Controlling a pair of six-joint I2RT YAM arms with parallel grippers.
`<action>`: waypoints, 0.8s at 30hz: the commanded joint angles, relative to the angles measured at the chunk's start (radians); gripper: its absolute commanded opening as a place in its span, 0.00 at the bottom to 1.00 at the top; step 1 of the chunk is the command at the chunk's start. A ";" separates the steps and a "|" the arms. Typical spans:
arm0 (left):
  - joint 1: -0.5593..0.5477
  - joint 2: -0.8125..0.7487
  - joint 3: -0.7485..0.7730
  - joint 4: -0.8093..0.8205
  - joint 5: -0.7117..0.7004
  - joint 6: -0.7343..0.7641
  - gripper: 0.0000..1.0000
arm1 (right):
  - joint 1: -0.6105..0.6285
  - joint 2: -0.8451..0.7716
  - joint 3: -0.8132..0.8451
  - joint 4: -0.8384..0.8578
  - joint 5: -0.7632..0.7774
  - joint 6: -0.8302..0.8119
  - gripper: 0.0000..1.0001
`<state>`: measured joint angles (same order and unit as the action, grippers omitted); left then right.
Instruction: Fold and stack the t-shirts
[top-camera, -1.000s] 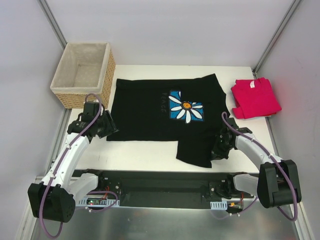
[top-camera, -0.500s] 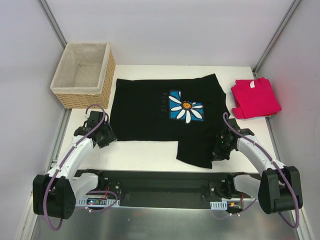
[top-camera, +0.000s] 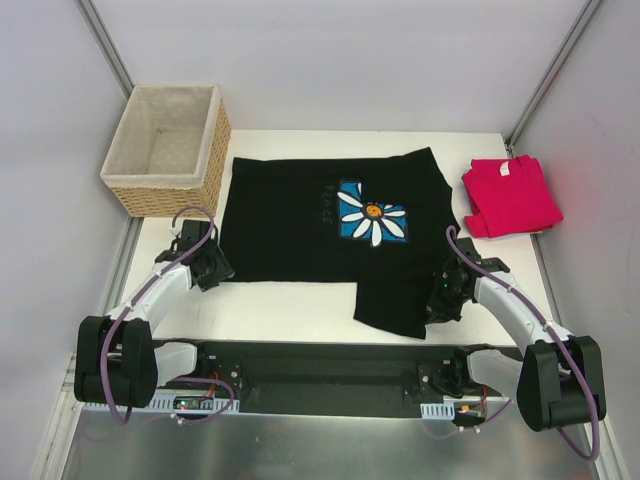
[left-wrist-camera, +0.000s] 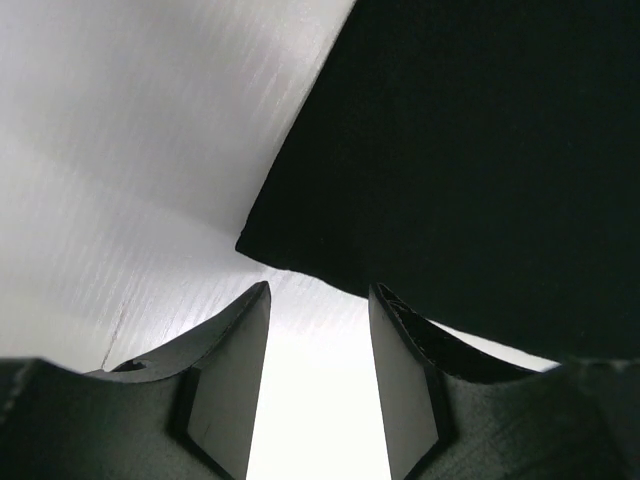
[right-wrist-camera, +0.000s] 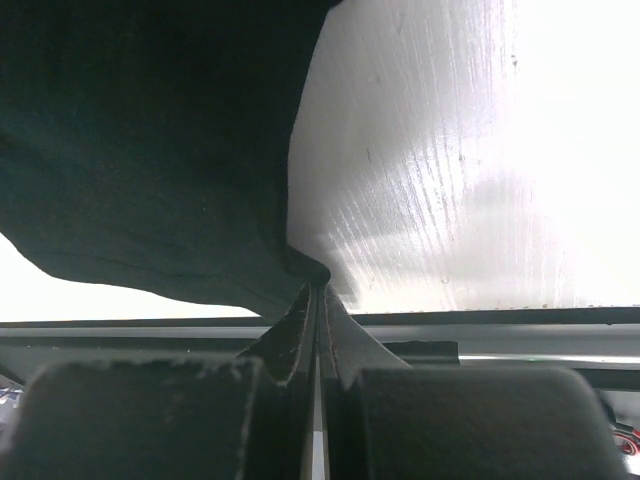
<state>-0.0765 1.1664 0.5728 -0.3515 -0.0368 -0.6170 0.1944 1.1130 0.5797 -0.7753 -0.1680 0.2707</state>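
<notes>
The right gripper has its two fingers pressed flat together, with a small bunch of black fabric pinched at their tips. This is visible only in the right wrist view. The overhead view shows the same gripper as a dark mass merged with the cloth and does not resolve the jaws. The pinched fabric is the right edge of a flap of the black cloth t-shirt with a blue square white-daisy print. The flap hangs toward the near edge of the white table. The left gripper has its jaws spread partway, and only bare table surface shows in the gap between the fingers. The left wrist view shows the near left corner of the black t-shirt lying flat just ahead of the fingertips. Contact between the right-hand finger and the hem cannot be determined. The overhead view places this gripper at the near left corner of the garment. The black t-shirt lies spread across the middle of the table with the print facing up, right of centre. The plain bright pinkish-red cloth t-shirt lies folded at the far right of the table, apart from the black t-shirt. A woven wicker basket with pale cloth lining stands at the far left corner, just beside the black t-shirt's left edge.
</notes>
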 joint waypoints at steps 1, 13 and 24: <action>0.024 0.009 0.010 0.028 -0.034 0.019 0.43 | 0.005 -0.007 0.040 -0.038 0.018 -0.014 0.01; 0.041 0.065 0.021 0.026 -0.057 0.016 0.43 | 0.007 0.007 0.065 -0.050 0.019 -0.030 0.01; 0.041 0.110 0.013 0.065 -0.035 0.023 0.12 | 0.005 -0.010 0.060 -0.061 0.016 -0.033 0.01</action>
<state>-0.0441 1.2564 0.5762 -0.2996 -0.0727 -0.6067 0.1944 1.1213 0.6117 -0.8009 -0.1631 0.2447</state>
